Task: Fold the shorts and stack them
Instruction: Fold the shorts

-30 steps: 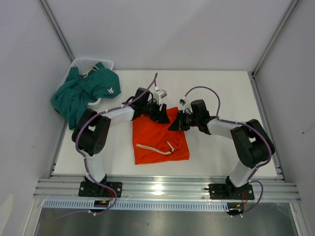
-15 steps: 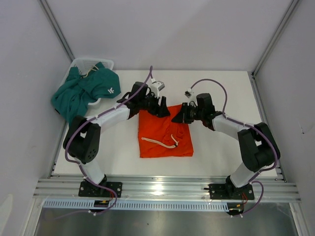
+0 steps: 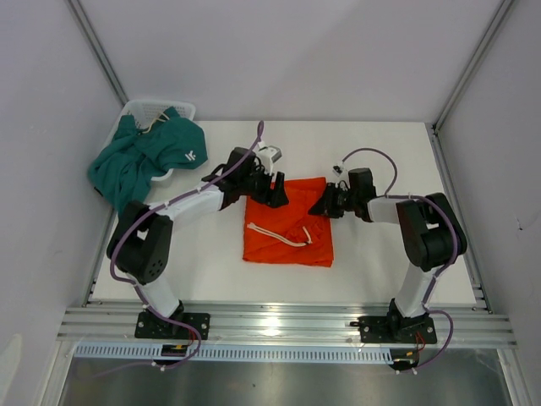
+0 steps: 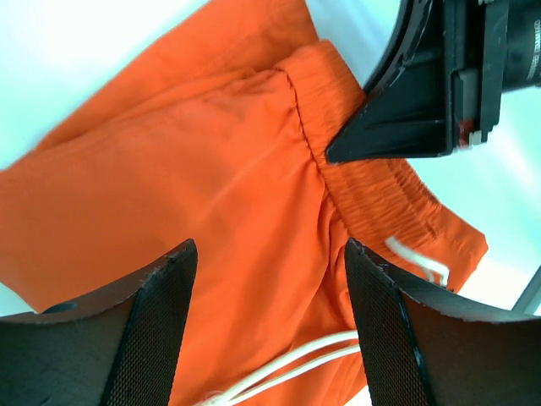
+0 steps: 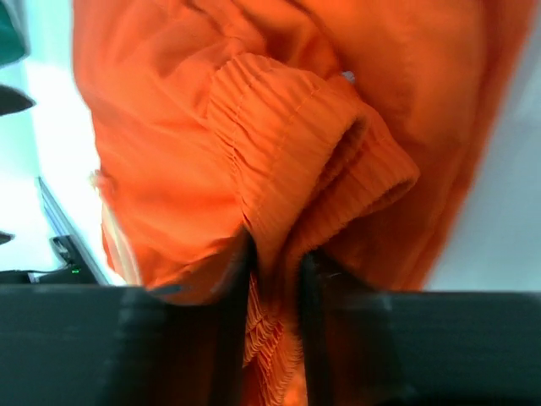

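- Since a second ago, in the top view, the orange shorts (image 3: 287, 233) have been drawn toward 1 o'clock across the table (image 3: 380, 152) and now lie as a tidier, squarer pack, with the drawstring (image 3: 277, 238) loose on top.
- In that time the left gripper (image 3: 277, 191), already open and empty, has risen and opened a little wider. It sits at the pack's 11 o'clock corner, while the right gripper (image 3: 322, 204) is at the 1 o'clock corner.
- This suggests the fold on this pair is about finished, and the right side's release looks like what is left.
- The teal shorts (image 3: 144, 161) are unfolded and well apart at 10 o'clock, draped over the basket (image 3: 152, 106), so stacking has not begun.
- From the left wrist, the two pads (image 4: 161, 321) stand wide apart with nothing between them. Orange cloth lies flat beneath, and the waistband (image 4: 372, 190) runs off toward 2 o'clock, where the other arm's black fingertip meets it.
- From the right wrist, the jaws are almost together, with a gathered roll of elastic waistband caught in the slim gap and bulging out toward 12 o'clock. It has that pair by the edge, though how firmly I cannot tell.
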{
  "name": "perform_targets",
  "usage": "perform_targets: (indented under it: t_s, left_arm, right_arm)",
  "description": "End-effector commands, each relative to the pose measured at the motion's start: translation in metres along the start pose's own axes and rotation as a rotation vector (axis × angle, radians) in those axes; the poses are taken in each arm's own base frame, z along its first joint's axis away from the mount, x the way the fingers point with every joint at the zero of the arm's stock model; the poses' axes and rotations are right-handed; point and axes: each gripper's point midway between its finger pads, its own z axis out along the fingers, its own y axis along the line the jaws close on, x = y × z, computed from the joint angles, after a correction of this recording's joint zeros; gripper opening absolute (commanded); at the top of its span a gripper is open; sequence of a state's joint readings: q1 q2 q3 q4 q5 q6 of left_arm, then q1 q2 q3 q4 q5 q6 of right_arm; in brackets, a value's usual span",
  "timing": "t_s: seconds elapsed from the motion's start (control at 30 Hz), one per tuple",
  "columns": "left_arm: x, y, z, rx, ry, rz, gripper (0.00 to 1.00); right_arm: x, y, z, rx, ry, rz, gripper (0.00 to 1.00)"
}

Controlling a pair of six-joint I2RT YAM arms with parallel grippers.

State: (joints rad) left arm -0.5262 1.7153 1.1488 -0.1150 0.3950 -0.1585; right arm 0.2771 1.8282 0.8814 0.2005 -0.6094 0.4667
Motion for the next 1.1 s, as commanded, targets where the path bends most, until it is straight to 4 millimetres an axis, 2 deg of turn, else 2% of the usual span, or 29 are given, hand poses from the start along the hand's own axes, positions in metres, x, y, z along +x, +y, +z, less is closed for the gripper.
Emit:
perform_targets:
  t_s: [0.0, 0.1, 0.13, 0.2, 0.23, 0.3, 0.33, 0.37, 0.43, 0.47, 0.53, 0.57, 0.6, 0.7, 0.77, 0.8, 0.83, 0.87, 0.9, 0.97, 1.0, 1.07]
  left_arm:
    - [-0.011, -0.007, -0.005, -0.02, -0.047, 0.025, 0.73]
    - [-0.004, -0.003, 0.002, -0.041, -0.031, 0.015, 0.73]
    - [0.001, -0.002, 0.005, -0.045, -0.02, 0.008, 0.73]
    - [0.007, 0.001, 0.007, -0.049, -0.016, 0.0, 0.73]
    - [0.007, 0.0, 0.007, -0.049, -0.024, -0.005, 0.73]
    - [0.011, 0.0, 0.007, -0.047, -0.026, -0.011, 0.73]
    - [0.01, 0.0, 0.007, -0.047, -0.029, -0.011, 0.73]
    - [0.01, 0.0, 0.007, -0.047, -0.029, -0.013, 0.73]
    - [0.012, 0.001, 0.008, -0.052, -0.024, -0.015, 0.73]
    - [0.01, 0.001, 0.008, -0.055, -0.026, -0.015, 0.73]
    - [0.008, 0.001, 0.009, -0.06, -0.028, -0.017, 0.73]
    - [0.005, 0.0, 0.009, -0.061, -0.034, -0.015, 0.72]
    - [0.005, 0.001, 0.009, -0.065, -0.035, -0.015, 0.73]
    - [-0.001, 0.0, 0.009, -0.065, -0.043, -0.019, 0.72]
    - [-0.007, 0.0, 0.01, -0.065, -0.05, -0.02, 0.72]
    - [-0.008, -0.001, 0.01, -0.063, -0.051, -0.022, 0.72]
    - [-0.007, -0.001, 0.011, -0.06, -0.05, -0.029, 0.72]
    - [-0.012, -0.003, 0.01, -0.054, -0.056, -0.029, 0.72]
    - [-0.012, -0.005, 0.01, -0.051, -0.057, -0.032, 0.73]
    - [-0.015, -0.007, 0.009, -0.044, -0.061, -0.032, 0.72]
    - [-0.017, -0.008, 0.007, -0.043, -0.067, -0.031, 0.72]
    - [-0.017, -0.008, 0.006, -0.047, -0.068, -0.03, 0.72]
  right_arm:
    - [-0.009, -0.017, 0.007, 0.045, -0.013, 0.026, 0.32]
    - [-0.012, -0.017, 0.006, 0.056, -0.015, 0.029, 0.47]
    - [-0.019, -0.015, 0.002, 0.072, -0.038, 0.016, 0.57]
    - [-0.024, -0.011, -0.005, 0.097, -0.046, 0.009, 0.64]
    - [-0.034, -0.006, -0.014, 0.118, -0.08, -0.006, 0.69]
    - [-0.035, -0.001, -0.024, 0.152, -0.089, -0.012, 0.76]
    - [-0.047, 0.005, -0.036, 0.189, -0.142, -0.033, 0.77]
    - [-0.04, 0.002, -0.042, 0.231, -0.125, -0.021, 0.78]
    - [-0.041, 0.007, -0.052, 0.277, -0.15, -0.034, 0.77]
    - [-0.046, 0.01, -0.064, 0.311, -0.183, -0.044, 0.77]
    - [-0.045, 0.015, -0.073, 0.322, -0.202, -0.053, 0.7]
    - [-0.037, 0.016, -0.075, 0.311, -0.188, -0.049, 0.67]
    - [-0.036, 0.026, -0.08, 0.28, -0.199, -0.047, 0.6]
    - [-0.013, 0.046, -0.079, 0.183, -0.162, -0.045, 0.55]
    - [0.003, 0.058, -0.074, 0.124, -0.146, -0.058, 0.47]
    - [0.008, 0.067, -0.073, 0.079, -0.131, -0.044, 0.38]
    - [0.013, 0.069, -0.07, 0.06, -0.117, -0.036, 0.34]
    - [0.01, 0.074, -0.067, 0.027, -0.127, -0.042, 0.29]
    - [0.021, 0.075, -0.062, -0.008, -0.082, -0.017, 0.16]
    - [0.023, 0.082, -0.057, -0.076, -0.078, -0.016, 0.08]
    - [0.032, 0.084, -0.056, -0.117, -0.046, -0.003, 0.03]
    - [0.036, 0.083, -0.052, -0.132, -0.037, 0.026, 0.02]
